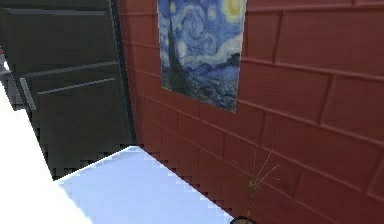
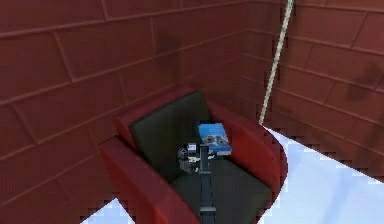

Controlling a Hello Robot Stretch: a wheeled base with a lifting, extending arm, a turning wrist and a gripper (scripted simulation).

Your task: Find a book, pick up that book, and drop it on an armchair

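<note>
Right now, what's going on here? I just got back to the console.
The robot's arm reaches out to a red armchair that sits in a corner of brick walls. The claw shows against the chair's dark seat, with a blue book right beside it. I cannot tell whether the claw holds the book or the book lies on the seat. The forward view has a dark door and a painting on the brick wall.

Red armchair point(image 2: 128, 172), dark seat: 1 blue book point(image 2: 214, 137) just beyond the gripper point(image 2: 187, 154), held or lying on the seat, can't tell which.
</note>
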